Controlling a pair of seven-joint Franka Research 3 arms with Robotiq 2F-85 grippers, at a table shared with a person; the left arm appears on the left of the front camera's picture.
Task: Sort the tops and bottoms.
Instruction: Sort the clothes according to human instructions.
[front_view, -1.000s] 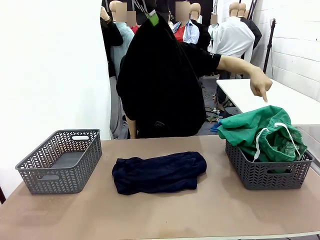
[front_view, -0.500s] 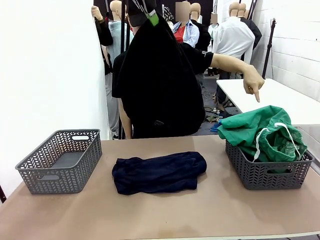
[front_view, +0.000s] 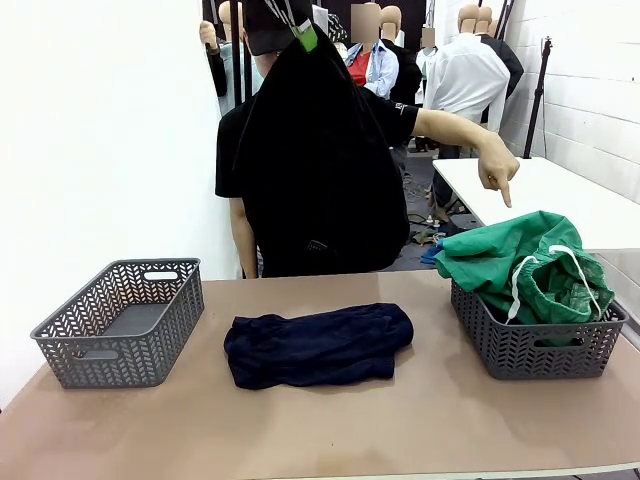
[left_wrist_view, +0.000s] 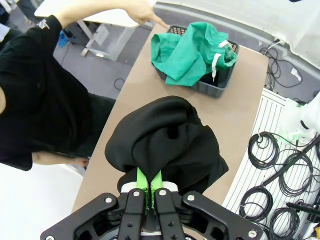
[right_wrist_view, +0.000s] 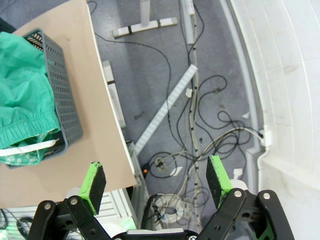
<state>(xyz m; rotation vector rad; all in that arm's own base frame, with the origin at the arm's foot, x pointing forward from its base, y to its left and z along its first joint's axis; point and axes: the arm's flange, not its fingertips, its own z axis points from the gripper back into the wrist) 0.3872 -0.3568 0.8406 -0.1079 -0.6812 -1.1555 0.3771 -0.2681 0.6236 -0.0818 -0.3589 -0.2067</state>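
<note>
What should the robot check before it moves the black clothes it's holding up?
1. Left claw shut on the black soft cloth garment: ok.
2. Top or bottom, that garment: cannot tell, it hangs bunched.
3. Person's hand pointing at the right-hand grey plastic lattice basket: ok.
4. Room in it: cannot tell; bright green drawstring bottoms heap over its rim.
5. Left-hand grey plastic lattice basket empty: ok.
6. Right claw open, out of the way: ok.

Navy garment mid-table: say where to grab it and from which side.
Probably the folded right end of the navy garment, pinched from straight above. It lies flat on the table, so no edge offers a side grip, and the folds there look thickest.
</note>
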